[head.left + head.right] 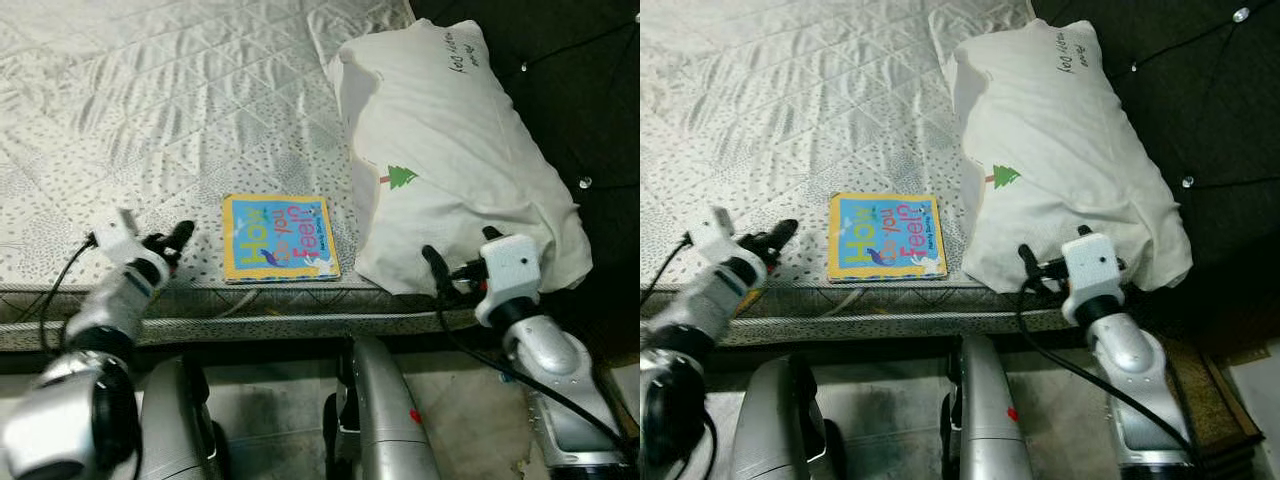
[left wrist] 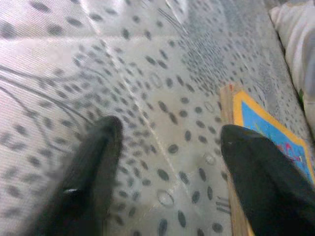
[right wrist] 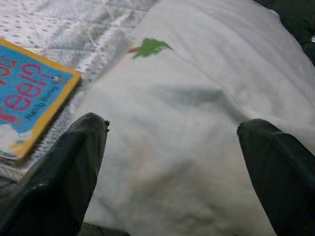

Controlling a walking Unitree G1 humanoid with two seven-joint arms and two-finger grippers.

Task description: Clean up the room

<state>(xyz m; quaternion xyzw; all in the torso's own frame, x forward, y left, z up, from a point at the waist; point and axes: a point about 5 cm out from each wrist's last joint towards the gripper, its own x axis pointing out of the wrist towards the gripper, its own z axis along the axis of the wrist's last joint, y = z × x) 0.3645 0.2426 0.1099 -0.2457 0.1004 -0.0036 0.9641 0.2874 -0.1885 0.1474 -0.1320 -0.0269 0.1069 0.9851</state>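
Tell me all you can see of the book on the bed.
The book is a thin square board book with a yellow border and blue cover bearing large coloured letters. It lies flat and closed on the quilted mattress near its front edge, beside the white pillow; whether they touch is unclear. The left gripper, jaws open, sits just beside its edge without touching it.

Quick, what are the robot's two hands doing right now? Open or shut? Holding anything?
Left gripper: open, empty, over the mattress beside the book.
Right gripper: open, empty, at the pillow.
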